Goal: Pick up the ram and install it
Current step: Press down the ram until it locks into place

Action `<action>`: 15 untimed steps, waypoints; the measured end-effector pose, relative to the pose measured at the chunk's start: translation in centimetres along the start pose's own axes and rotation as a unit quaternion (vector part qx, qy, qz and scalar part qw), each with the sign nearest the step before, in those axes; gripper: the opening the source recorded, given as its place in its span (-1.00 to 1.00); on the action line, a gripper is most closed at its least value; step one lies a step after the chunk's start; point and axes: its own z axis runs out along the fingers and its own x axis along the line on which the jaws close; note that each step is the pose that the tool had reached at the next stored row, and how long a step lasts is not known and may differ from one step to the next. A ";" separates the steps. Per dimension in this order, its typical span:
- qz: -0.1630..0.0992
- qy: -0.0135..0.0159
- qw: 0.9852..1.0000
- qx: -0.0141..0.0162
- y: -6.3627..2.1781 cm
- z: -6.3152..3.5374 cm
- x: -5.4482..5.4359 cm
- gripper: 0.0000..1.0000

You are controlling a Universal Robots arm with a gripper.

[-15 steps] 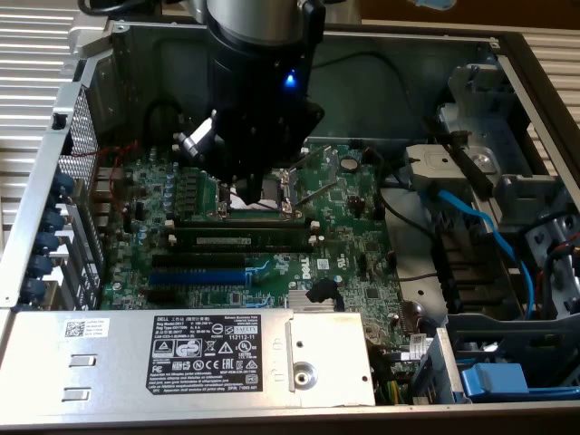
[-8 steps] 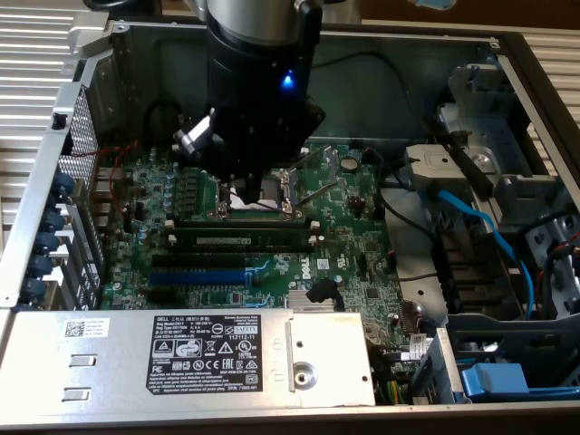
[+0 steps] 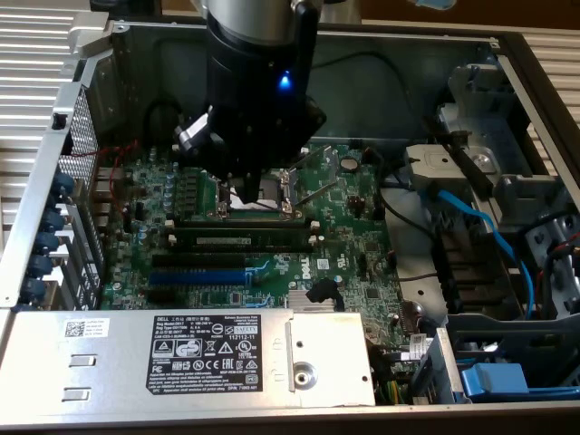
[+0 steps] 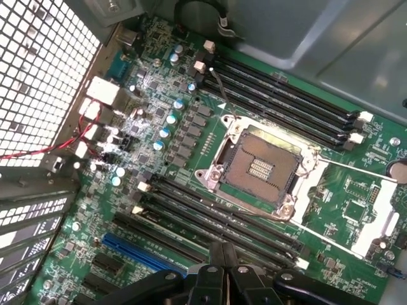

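A: What's the biggest thing here?
B: An open case (image 3: 507,109) of grey metal, with a green board (image 3: 353,245) lying flat in it and a grey supply box (image 3: 118,362) with a black label along its near edge.

A: And the arm?
B: The arm (image 3: 258,72), black with a small blue light, hangs straight down over the middle of the board, above the CPU socket (image 4: 261,168).

A: The pincer?
B: The pincer (image 4: 222,259) has its fingers pressed together, with nothing between them. In the wrist view it sits over the black slots (image 4: 222,222) beside the socket.

A: Where's the ram?
B: The ram (image 3: 243,239) lies lengthwise in the slot row just in front of the socket in the exterior view, with the latches at both ends. The pincer is above it and apart from it.

A: Anything smaller?
B: A blue slot (image 3: 199,272) beside the black ones, and blue cables (image 3: 480,222) at the exterior view's right.
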 end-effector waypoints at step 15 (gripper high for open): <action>0.054 0.003 0.999 -0.004 0.02 0.01 0.0 -0.80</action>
